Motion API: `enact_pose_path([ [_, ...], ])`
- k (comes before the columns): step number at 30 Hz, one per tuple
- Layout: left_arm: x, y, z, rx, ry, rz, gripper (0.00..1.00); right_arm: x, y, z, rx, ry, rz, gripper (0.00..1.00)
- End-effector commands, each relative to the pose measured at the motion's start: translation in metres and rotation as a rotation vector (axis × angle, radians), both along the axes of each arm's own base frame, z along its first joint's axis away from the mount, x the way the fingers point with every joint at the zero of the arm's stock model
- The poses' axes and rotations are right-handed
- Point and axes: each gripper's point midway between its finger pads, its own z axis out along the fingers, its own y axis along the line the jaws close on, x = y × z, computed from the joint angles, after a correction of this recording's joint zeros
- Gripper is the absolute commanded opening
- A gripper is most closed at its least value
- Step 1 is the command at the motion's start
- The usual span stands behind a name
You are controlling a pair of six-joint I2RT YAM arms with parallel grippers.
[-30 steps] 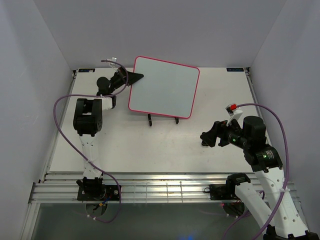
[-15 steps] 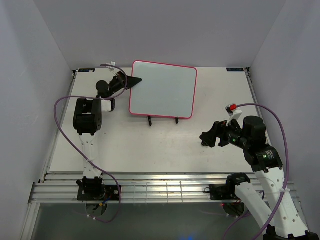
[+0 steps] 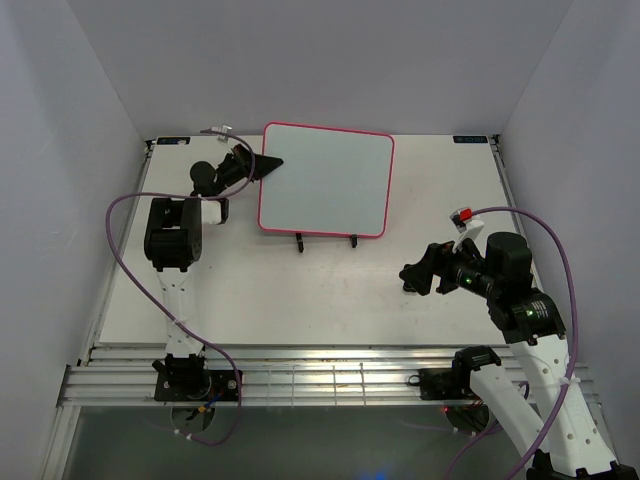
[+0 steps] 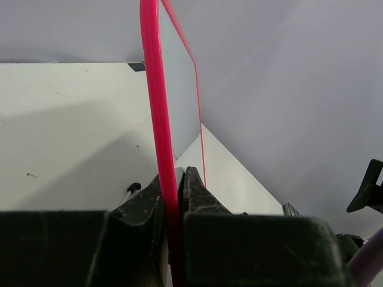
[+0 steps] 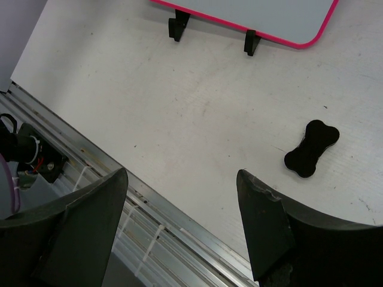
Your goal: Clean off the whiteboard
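Note:
The whiteboard [image 3: 325, 180], white with a pink-red frame and a blank face, stands upright at the back middle of the table on a thin black easel stand [image 3: 299, 240]. My left gripper [image 3: 272, 163] is shut on the board's left edge. In the left wrist view the pink frame [image 4: 157, 107] runs between the closed fingers of that gripper [image 4: 173, 179]. My right gripper [image 3: 415, 275] is open and empty, high over the table to the right of the board. In the right wrist view a small black bone-shaped eraser [image 5: 311, 148] lies on the table beyond the open gripper [image 5: 181, 173].
The stand's two black feet [image 5: 175, 27] show under the board's lower edge [image 5: 287, 40]. Grey walls close in the table on three sides. The metal rail [image 3: 320, 375] runs along the near edge, and a purple cable [image 3: 120, 260] loops beside the left arm.
The board has turned from tilted to nearly square with the table and shifted a little left, held by the left gripper. The right arm has barely moved.

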Motion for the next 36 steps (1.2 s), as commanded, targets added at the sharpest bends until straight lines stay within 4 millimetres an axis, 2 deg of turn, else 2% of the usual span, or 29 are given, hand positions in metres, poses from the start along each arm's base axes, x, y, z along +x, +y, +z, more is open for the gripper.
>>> enact_pose_path([
  [1, -0.033, 0.011, 0.043, 0.206, -0.689, 0.024, 0.00, 0.001, 0.003, 0.011, 0.006, -0.059, 0.028, 0.79],
  [9, -0.039, 0.013, 0.035, 0.268, -0.773, 0.037, 0.00, -0.001, 0.005, 0.021, 0.026, -0.075, 0.040, 0.79],
  [16, -0.044, 0.011, 0.019, 0.326, -0.827, -0.034, 0.00, -0.003, 0.004, 0.027, 0.024, -0.089, 0.040, 0.79],
  [21, -0.051, 0.009, 0.001, 0.373, -0.867, -0.116, 0.00, -0.004, 0.004, 0.029, 0.026, -0.090, 0.044, 0.79],
  [27, -0.058, 0.010, -0.006, 0.409, -0.934, -0.104, 0.00, -0.004, 0.004, 0.025, 0.024, -0.084, 0.045, 0.79],
  [28, -0.053, 0.025, -0.006, 0.432, -0.945, -0.075, 0.00, -0.004, 0.004, 0.026, 0.025, -0.084, 0.043, 0.79],
  [36, -0.052, 0.031, -0.015, 0.459, -0.975, -0.083, 0.00, -0.005, 0.004, 0.029, 0.028, -0.086, 0.043, 0.79],
])
